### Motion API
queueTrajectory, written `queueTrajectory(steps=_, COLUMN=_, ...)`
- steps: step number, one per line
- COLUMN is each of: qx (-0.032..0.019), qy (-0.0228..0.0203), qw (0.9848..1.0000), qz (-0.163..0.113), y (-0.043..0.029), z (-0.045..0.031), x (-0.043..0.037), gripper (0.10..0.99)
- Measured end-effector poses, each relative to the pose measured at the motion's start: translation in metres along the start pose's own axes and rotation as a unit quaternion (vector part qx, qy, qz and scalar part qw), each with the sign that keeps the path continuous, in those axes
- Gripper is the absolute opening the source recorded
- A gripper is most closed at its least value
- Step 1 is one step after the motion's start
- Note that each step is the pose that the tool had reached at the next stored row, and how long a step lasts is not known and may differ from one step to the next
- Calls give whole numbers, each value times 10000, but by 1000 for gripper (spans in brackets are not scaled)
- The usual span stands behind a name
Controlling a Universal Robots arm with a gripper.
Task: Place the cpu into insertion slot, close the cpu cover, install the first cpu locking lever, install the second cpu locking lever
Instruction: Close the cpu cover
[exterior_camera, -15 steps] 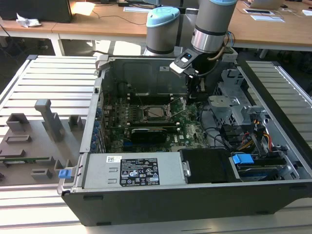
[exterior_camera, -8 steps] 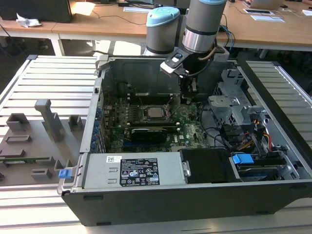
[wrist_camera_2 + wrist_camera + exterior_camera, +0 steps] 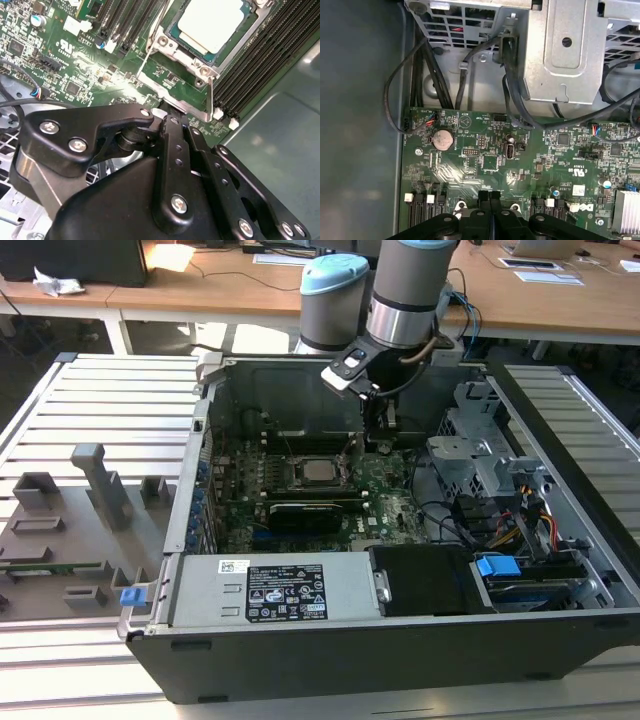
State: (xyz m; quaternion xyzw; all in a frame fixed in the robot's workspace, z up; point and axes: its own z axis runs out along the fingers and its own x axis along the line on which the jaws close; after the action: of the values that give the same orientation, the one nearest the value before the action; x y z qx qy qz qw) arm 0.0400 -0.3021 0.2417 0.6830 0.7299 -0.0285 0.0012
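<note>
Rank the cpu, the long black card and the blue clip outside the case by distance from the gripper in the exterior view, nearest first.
1. The cpu, just to the exterior view's left of the gripper.
2. The long black card, on the cpu's far side from the gripper.
3. The blue clip, outside the case, at the exterior view's far left.

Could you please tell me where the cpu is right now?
The cpu sits in the socket in the middle of the open case, just to the exterior view's left of the gripper.
</note>
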Motion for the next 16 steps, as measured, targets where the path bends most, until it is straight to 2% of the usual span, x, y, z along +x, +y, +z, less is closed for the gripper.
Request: queueTrajectory(steps=16, qx=0, qy=0, qw=10000, qz=0, y=-134, z=5, x=9, gripper=106)
